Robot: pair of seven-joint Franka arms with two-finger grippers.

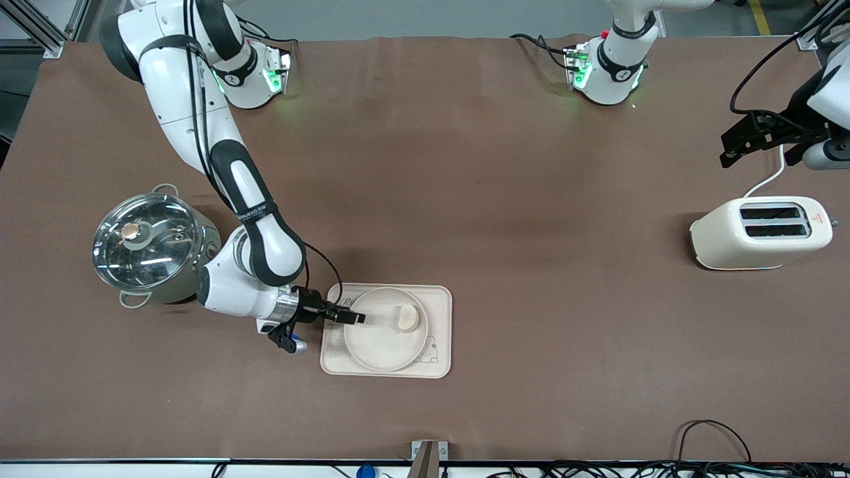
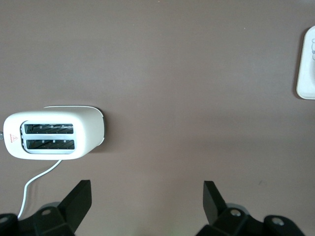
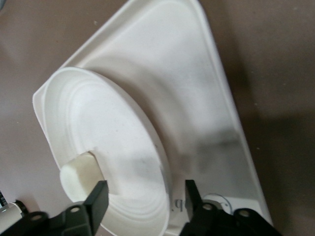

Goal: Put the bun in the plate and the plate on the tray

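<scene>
The plate (image 1: 382,335) lies on the tray (image 1: 441,332), with the bun (image 1: 407,318) inside the plate on the side toward the left arm's end of the worktop (image 1: 505,199). The right pincer (image 1: 352,317) is at the plate's rim on the side toward the pot (image 1: 147,244), its fingers (image 3: 96,201) parted and straddling that rim without closing on it. The left pincer (image 2: 145,199) waits wide open and empty above the worktop near the toaster (image 1: 760,232).

Brown-covered table (image 1: 505,199) under even light, grey floor past its edge.
</scene>
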